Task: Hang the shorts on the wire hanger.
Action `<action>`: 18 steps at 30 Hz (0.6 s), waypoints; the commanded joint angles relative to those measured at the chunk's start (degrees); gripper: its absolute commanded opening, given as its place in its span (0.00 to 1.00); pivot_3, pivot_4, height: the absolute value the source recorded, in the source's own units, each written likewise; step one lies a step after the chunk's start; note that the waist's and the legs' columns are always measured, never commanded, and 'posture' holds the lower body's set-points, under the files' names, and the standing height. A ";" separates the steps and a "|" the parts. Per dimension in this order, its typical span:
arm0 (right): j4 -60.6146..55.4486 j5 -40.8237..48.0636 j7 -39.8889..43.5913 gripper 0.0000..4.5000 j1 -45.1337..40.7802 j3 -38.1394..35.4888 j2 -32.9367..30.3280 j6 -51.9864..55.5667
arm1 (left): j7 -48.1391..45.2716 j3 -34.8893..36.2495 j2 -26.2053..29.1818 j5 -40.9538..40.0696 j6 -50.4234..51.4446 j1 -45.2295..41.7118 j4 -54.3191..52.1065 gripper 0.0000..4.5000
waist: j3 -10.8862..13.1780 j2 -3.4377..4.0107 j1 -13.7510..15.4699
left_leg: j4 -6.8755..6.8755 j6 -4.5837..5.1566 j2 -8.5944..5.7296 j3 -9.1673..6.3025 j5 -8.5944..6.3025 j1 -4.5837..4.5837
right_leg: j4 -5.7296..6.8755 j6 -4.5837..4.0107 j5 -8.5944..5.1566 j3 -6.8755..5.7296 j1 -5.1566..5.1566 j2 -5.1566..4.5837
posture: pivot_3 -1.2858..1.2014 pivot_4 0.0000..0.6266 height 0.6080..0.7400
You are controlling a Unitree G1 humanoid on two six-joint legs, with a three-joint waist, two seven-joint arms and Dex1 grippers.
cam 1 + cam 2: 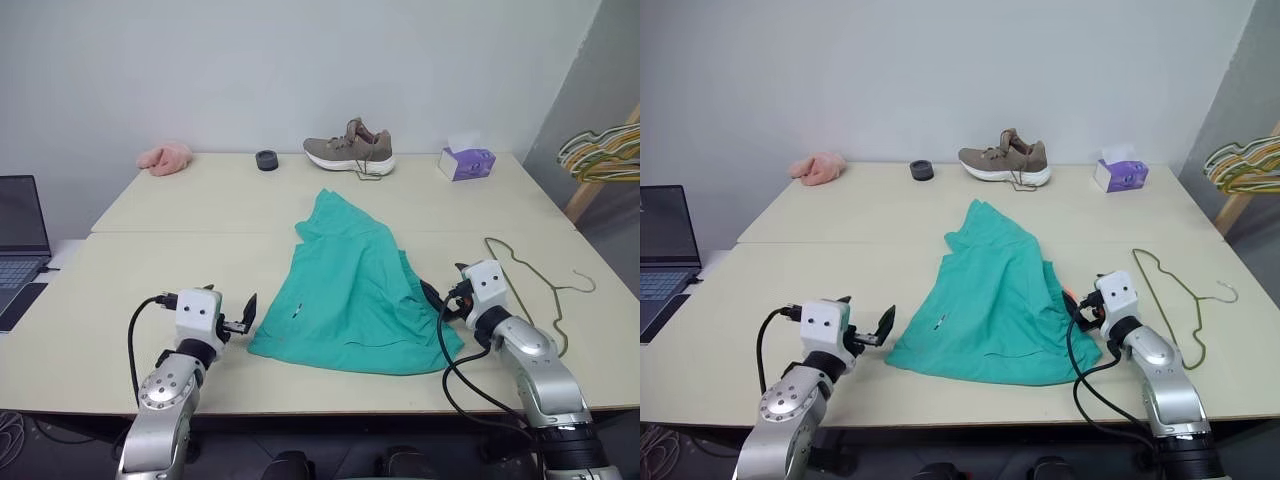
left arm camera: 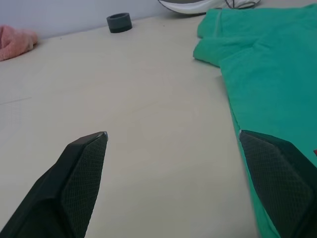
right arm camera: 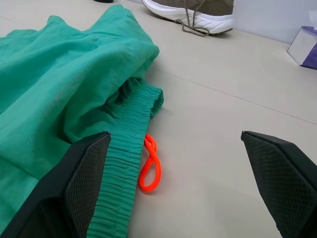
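**How we see the table**

From the head, our two eyes look forward and down over the table (image 1: pixel 120 300), far enough back to take in the wall behind; the two overlap almost wholly. Our left wrist camera sits low and close above the tabletop, looking along its fingers (image 2: pixel 81 168) past the shorts (image 2: pixel 267 74) toward a shoe (image 2: pixel 198 4). Our right wrist camera, equally low and near, looks at the waistband, sharing shorts and shoe with it.

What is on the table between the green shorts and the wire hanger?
The right end effector sits there, open, beside the shorts, with bare table on to the wire hanger. The left eye view shows it.
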 commanded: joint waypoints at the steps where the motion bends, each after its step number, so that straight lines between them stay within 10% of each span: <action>1: -2.52 -0.41 -0.47 1.00 -0.22 -1.15 -0.24 -1.23 | -0.65 0.47 0.52 -0.26 -0.96 -0.67 -1.29 1.00 | 0.00 0.00 -0.06 | 0.00 0.00 0.00 0.00 0.00 0.00 | 0.00 0.00 0.00 0.00 0.00 0.00 | 0.50 0.00 1.00; 18: -2.27 -0.99 4.89 1.00 -0.83 0.37 -0.95 -6.46 | -4.56 1.07 1.09 -2.07 -2.19 -0.04 -2.32 1.00 | 0.00 0.01 -0.05 | -0.01 0.00 0.00 0.00 0.00 -0.01 | 0.00 0.00 0.00 0.00 -0.01 0.00 | 0.50 0.00 1.00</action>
